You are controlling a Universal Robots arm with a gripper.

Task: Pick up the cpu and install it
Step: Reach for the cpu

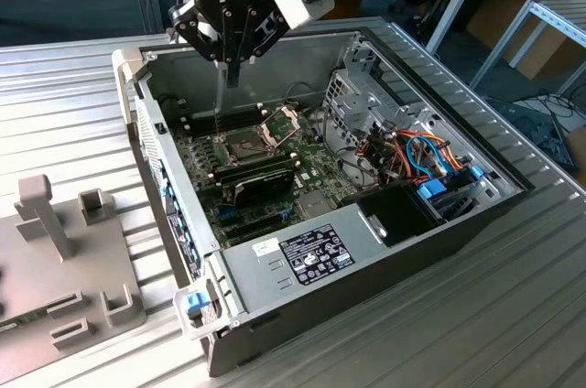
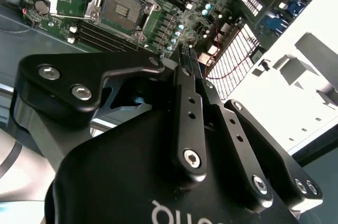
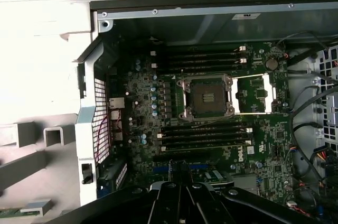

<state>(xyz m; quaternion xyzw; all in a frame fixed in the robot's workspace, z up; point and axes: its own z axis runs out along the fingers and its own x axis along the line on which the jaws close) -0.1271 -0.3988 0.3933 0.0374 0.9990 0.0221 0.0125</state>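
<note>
A black robot claw (image 1: 233, 68) hovers above an open grey metal computer case (image 1: 430, 237). Its fingers are narrow, closed on nothing. Below, the green motherboard (image 3: 142, 97) carries an empty square socket (image 3: 206, 99).

Exterior view oblique overhead, both wrist views past tool (image 2: 188, 55) onto socket (image 2: 122, 8)

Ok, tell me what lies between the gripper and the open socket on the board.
In the first wrist view, a bank of long black memory slots lies between the gripper and the open socket, running across the line from one to the other.
</note>
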